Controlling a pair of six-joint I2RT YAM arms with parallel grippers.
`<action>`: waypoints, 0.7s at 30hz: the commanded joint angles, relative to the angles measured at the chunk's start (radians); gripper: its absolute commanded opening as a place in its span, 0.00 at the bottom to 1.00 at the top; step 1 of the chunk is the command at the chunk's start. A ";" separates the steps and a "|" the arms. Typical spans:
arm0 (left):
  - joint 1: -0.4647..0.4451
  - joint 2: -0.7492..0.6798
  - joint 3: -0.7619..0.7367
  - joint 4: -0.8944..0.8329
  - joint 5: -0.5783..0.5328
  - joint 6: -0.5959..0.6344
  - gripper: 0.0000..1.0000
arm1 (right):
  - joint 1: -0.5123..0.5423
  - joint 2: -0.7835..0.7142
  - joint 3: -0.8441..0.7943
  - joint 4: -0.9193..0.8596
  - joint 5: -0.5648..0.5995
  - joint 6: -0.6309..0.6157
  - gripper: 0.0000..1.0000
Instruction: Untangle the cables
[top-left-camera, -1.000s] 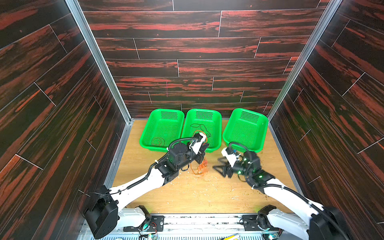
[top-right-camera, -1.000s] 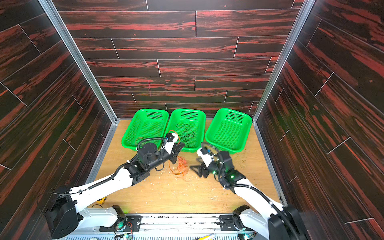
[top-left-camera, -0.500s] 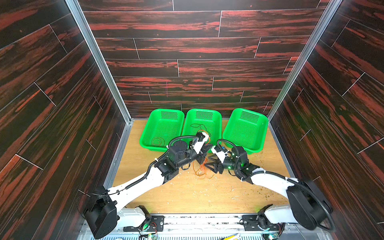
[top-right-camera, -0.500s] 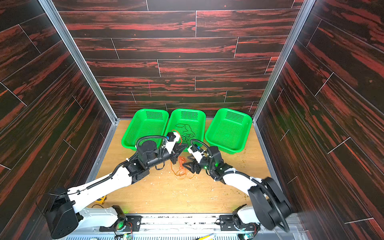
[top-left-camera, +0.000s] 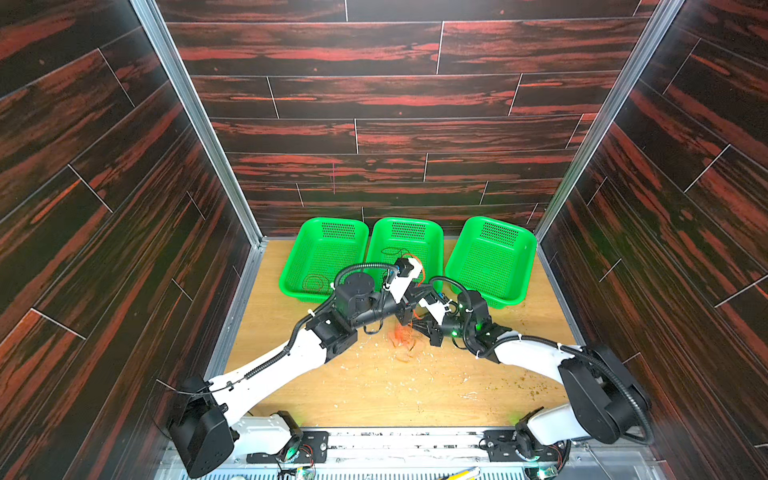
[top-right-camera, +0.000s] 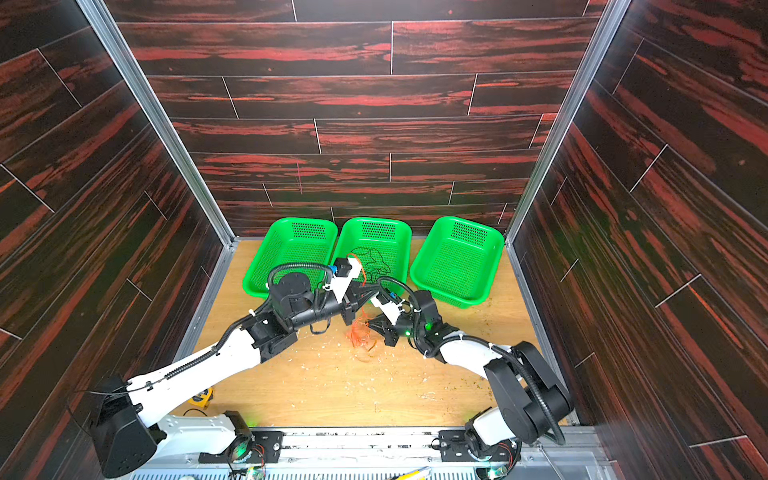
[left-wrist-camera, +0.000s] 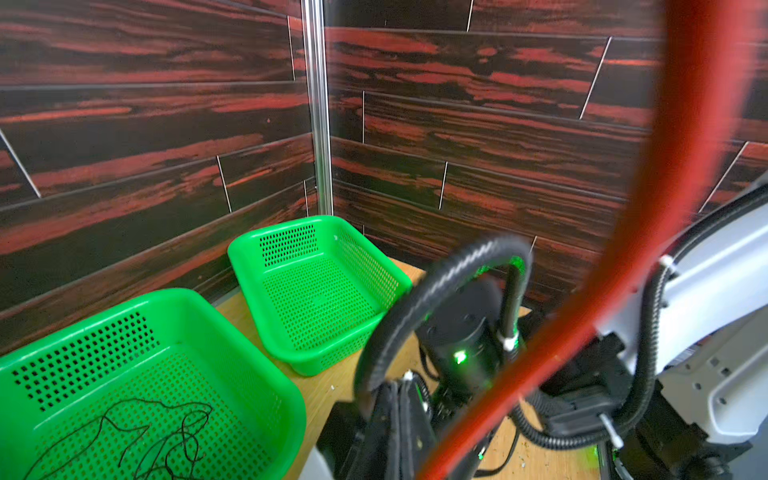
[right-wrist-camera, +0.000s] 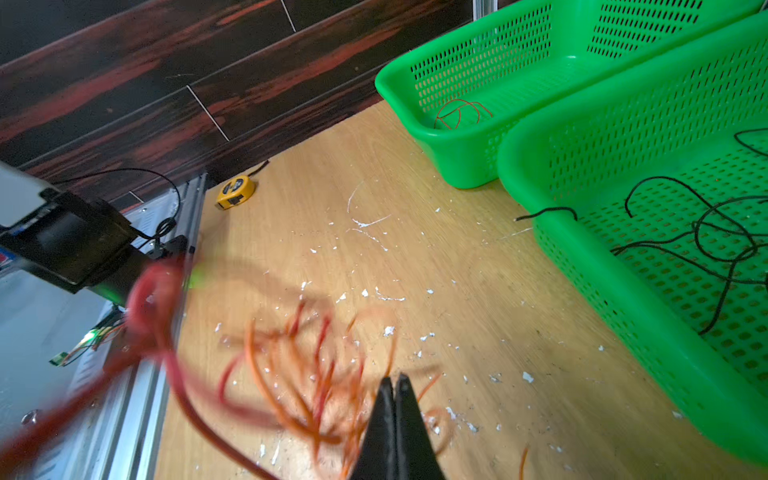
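The orange cable hangs as a loose tangle from my left gripper down to the wooden table, mid-table in both top views. The left gripper is shut on it, and a blurred strand crosses close to that wrist's lens. My right gripper has come in from the right. Its jaws are shut in the tangle, with orange strands leaving both sides of the tips. The red cable lies coiled in the left basket. The black cable lies in the middle basket, one end over its rim.
Three green baskets stand along the back wall: left, middle and right, the right one holding nothing. A yellow tape measure lies near the table's front left. White flecks are scattered on the wood. Dark panel walls enclose three sides.
My right gripper swung left from mid-table into the orange tangle and went from open to shut. My left gripper stayed shut, holding the cable in nearly the same place.
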 joint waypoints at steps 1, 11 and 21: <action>0.000 -0.043 0.048 -0.016 -0.002 0.005 0.00 | 0.001 0.003 -0.028 0.050 -0.024 -0.008 0.19; -0.001 -0.021 0.124 -0.119 -0.047 0.087 0.00 | -0.003 -0.054 0.006 -0.133 0.131 -0.080 0.50; 0.028 -0.025 0.317 -0.292 -0.178 0.243 0.00 | -0.049 -0.151 -0.053 -0.155 0.183 -0.054 0.51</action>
